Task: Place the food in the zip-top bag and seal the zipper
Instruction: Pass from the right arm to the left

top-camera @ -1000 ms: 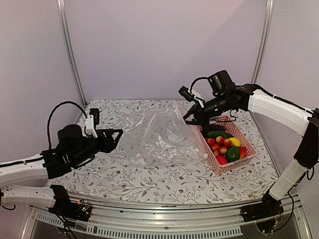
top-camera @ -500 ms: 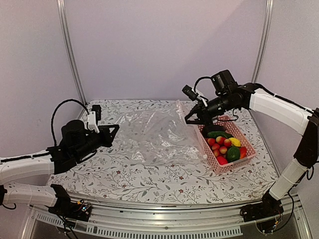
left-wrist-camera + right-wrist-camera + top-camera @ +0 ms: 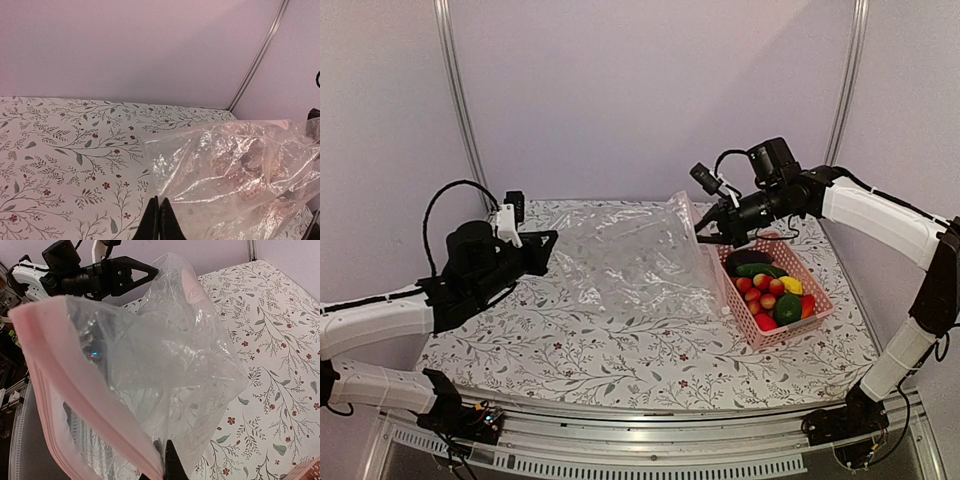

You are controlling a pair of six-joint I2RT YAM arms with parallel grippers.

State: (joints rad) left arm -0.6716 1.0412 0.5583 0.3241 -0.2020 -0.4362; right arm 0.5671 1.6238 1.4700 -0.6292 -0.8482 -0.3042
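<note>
The left gripper (image 3: 548, 242) has its jaws pressed shut at a corner of the zip-top bag (image 3: 630, 265) and seems to pinch it. The clear bag is held stretched above the table (image 3: 570, 360). The right gripper (image 3: 702, 228) has its jaws clamped on the bag's raised far-right edge. The food (image 3: 767, 292) lies in the pink basket (image 3: 790, 330), just right of the bag.

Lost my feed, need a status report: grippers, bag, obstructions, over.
Left gripper, right gripper: jaws shut on zip-top bag, stretched between them. Food in pink basket, none bagged. Nothing in the way.
</note>
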